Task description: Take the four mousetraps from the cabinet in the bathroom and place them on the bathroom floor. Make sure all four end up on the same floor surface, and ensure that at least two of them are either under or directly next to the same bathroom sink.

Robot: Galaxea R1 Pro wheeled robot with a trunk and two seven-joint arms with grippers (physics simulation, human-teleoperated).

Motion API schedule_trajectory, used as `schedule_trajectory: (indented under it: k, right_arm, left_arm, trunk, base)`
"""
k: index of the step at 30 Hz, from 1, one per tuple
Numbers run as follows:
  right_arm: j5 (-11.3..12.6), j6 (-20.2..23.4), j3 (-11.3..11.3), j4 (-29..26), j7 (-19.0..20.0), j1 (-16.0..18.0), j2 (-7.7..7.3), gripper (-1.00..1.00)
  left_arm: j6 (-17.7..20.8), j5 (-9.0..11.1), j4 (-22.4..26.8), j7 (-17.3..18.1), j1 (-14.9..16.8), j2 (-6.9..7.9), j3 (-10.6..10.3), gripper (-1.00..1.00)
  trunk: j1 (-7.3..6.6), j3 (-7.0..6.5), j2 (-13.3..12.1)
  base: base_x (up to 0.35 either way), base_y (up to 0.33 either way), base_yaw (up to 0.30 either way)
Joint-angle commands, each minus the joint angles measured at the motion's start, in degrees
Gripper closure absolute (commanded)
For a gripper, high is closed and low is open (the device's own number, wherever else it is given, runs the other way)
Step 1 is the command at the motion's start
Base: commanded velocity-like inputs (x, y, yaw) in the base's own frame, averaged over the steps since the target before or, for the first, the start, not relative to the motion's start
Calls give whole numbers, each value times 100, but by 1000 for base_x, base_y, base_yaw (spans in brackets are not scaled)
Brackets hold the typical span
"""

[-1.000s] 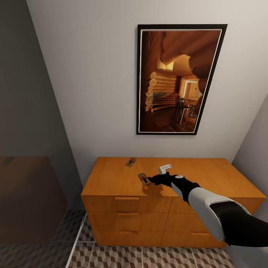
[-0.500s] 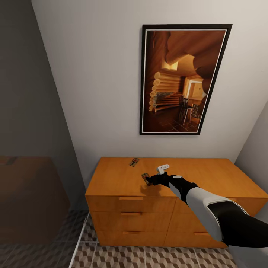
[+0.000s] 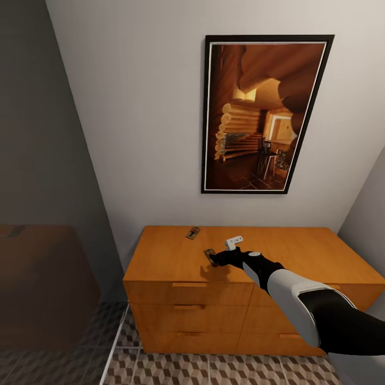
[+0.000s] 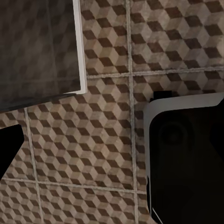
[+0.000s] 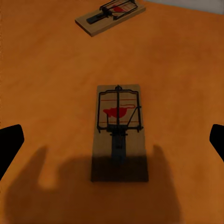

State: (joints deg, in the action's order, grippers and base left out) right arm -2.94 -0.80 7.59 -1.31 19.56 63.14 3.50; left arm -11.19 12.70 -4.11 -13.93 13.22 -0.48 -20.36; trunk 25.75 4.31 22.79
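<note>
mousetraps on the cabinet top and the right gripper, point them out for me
near mousetrap (image 5: 119, 130), right wrist view, wooden base under the wire
far mousetrap (image 5: 110, 16), right wrist view, middle of its base
right gripper (image 3: 214, 259), head view, between fingertips

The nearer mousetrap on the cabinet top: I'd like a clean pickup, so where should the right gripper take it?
Grip the nearer mousetrap across its wooden base's long side edges, coming down from above. It lies flat between the open right gripper fingertips, wire mechanism on top.
</note>
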Motion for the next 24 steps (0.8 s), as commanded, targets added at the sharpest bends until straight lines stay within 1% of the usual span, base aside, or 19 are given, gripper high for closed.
schedule_trajectory:
  k: [1, 5, 9, 10, 15, 16, 18, 24]
  right_arm:
    - [-31, -8, 23, 0, 0, 6, 0, -100]
    - [-31, -4, 23, 0, -71, 6, 1, -100]
    - [-31, 3, 23, 0, -241, 6, 32, -100]
    - [-31, 7, 20, 0, -352, 6, 61, -100]
    - [-31, 19, 21, 0, -604, 6, 151, -100]
    - [-31, 22, 22, 0, -665, 6, 192, -100]
    - [-28, 24, 21, 0, -716, 6, 238, -100]
    - [-24, 26, 19, 0, -750, 6, 281, -100]
  left_arm:
    - [-41, 48, -24, -4, 11, -5, -47, -100]
    - [-41, 48, -24, -4, 10, -5, -47, -100]
    - [-41, 48, -22, -4, 12, -5, -47, -100]
    - [-41, 48, -22, -4, 13, -5, -47, -100]
    - [-41, 48, -21, -4, 12, -5, -47, -100]
    - [-41, 48, -22, -4, 12, -5, -47, -100]
    - [-41, 48, -21, -4, 10, -5, -47, -100]
    - [-41, 48, -22, -4, 9, -1, -47, -100]
  trunk:
    - [4, 13, 13]
    - [4, 13, 13]
    - [4, 13, 13]
    - [4, 13, 13]
    - [4, 13, 13]
    - [4, 13, 13]
    - [4, 13, 13]
    - [4, 13, 13]
  base:
    - [0, 1, 0]
    - [0, 0, 0]
    - [0, 0, 0]
    - [0, 0, 0]
    - [0, 0, 0]
    - [0, 0, 0]
    - [0, 0, 0]
    - [0, 0, 0]
